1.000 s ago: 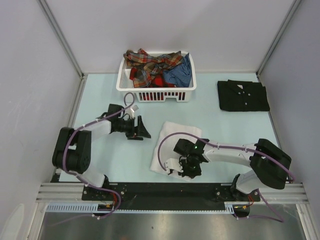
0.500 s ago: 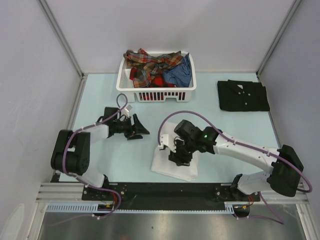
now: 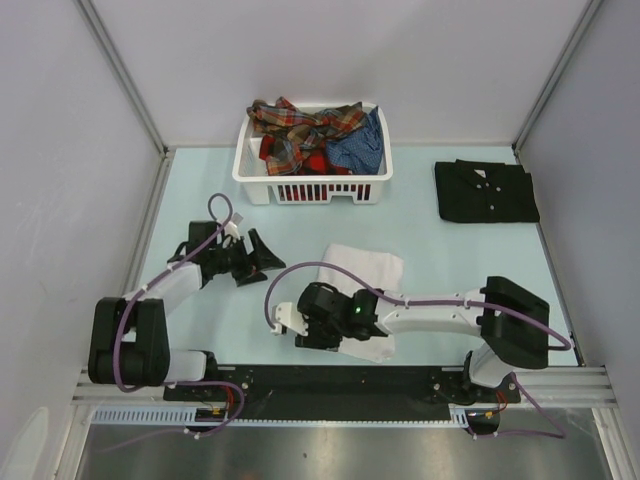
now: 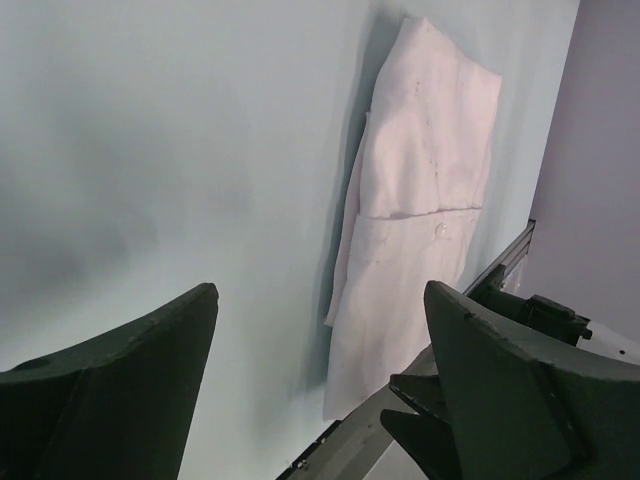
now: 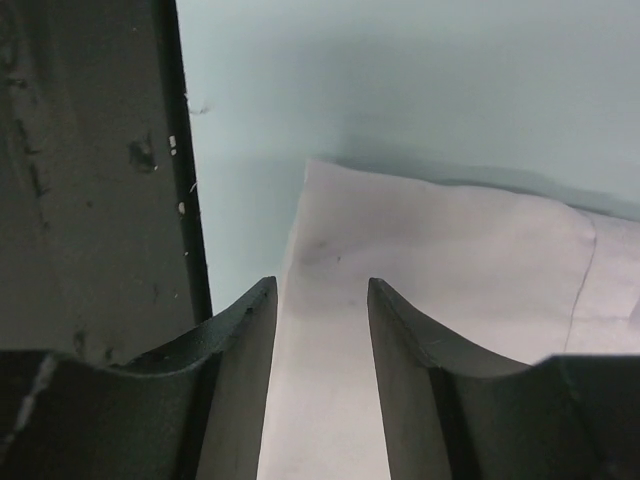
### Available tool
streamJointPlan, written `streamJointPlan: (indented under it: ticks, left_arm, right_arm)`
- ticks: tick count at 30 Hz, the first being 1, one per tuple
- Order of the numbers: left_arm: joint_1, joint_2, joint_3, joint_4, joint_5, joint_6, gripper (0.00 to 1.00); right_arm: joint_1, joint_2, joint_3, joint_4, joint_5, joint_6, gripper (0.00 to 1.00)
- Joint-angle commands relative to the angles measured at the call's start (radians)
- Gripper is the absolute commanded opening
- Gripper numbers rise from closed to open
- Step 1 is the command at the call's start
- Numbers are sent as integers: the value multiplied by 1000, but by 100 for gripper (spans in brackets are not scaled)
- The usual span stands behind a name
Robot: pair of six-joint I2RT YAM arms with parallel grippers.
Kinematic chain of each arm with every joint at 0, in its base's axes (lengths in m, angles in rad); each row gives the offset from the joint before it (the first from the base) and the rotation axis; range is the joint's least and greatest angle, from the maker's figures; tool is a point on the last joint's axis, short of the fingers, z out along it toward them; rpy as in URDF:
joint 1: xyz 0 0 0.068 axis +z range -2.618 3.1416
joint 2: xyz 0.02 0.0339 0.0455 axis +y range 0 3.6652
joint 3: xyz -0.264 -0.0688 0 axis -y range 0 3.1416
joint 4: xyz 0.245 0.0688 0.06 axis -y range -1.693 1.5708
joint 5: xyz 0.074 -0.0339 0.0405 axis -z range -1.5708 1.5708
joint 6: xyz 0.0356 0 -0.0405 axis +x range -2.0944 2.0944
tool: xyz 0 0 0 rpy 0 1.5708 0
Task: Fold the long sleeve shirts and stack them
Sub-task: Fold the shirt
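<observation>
Right wrist view: the right hand (image 5: 320, 290) has its jaws parted to a narrow gap with nothing between them. The near-left corner of the white shirt (image 5: 440, 260) lies flat directly beneath. The left hand (image 4: 320, 295) is spread wide and empty, hovering over bare table (image 3: 460, 260) to the left of the shirt and well apart from it.

Change noted: one second ago the right hand was clamped shut at the shirt's near edge. It has since let go, passed over the middle of the cloth and come to the near-left corner. The left hand has drawn back toward the left edge of the table. Judgement: the last fold on the white shirt has been released, and the piece is probably due a final tidy or a lift onto the stack. Neither hand has hold of it at present.

Condition of the white shirt: folded into a compact oblong near the middle of the table's near edge. Layers show along one long side, a fold line crosses it, and a small button is visible in the left wrist view. The surface is mostly smooth and the corner is square.

Elsewhere: the black shirt (image 3: 486, 191), folded, lies toward the far right corner. Plaid shirts (image 3: 300, 125) and a blue shirt (image 3: 362, 148) sit crumpled in the basket (image 3: 312, 182) at the far edge. Progress judged part-way: two folded, none stacked, several waiting.
</observation>
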Motion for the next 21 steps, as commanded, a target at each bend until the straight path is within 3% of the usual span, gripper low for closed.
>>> streamJointPlan:
  ticks: [1, 9, 13, 17, 20, 21]
  left_arm:
    - [35, -83, -47, -26, -20, -14, 91]
    - [40, -100, -65, -13, -24, -26, 95]
    - [38, -103, -85, -6, -25, -36, 94]
    - [38, -95, -100, 7, -20, -45, 94]
    - [38, -67, -91, 21, -19, -49, 93]
    - [35, -60, -88, 27, -17, -48, 92]
  right_arm:
    - [52, 26, -18, 94, 79, 9, 47]
    - [71, 84, -129, 185, 119, -11, 51]
    - [43, 109, -193, 231, 126, -19, 29]
    - [20, 110, -203, 210, 119, -8, 19]
    - [14, 106, -215, 205, 114, -20, 0]
    - [9, 95, -213, 197, 113, -19, 0]
